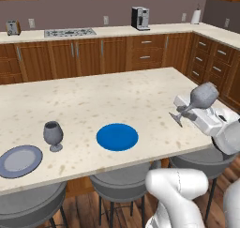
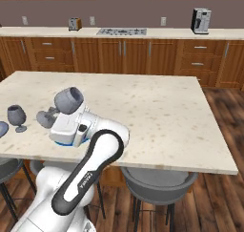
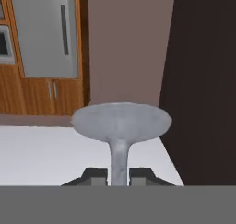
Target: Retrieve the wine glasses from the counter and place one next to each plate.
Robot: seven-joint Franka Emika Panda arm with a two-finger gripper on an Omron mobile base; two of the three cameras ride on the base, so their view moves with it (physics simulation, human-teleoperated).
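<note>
Over the island worktop (image 1: 93, 95) the arm carries the second wine glass (image 1: 199, 99), tilted, toward the blue plate (image 1: 117, 137). The first glass (image 1: 53, 135) stands beside the grey plate (image 1: 19, 160). Jaws clamp the stem (foot facing the hand camera). Next: right it, lower beside the plate.

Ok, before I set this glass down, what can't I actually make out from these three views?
- Blue plate: right base view, almost wholly hidden by the hand; a sliver shows.
- Grey plate: right base view, cut off by the left edge.
- Fingers: hand view, only their tops show, either side of the held glass's stem.
- Held glass: left base view, its height above the island cannot be judged.
</note>
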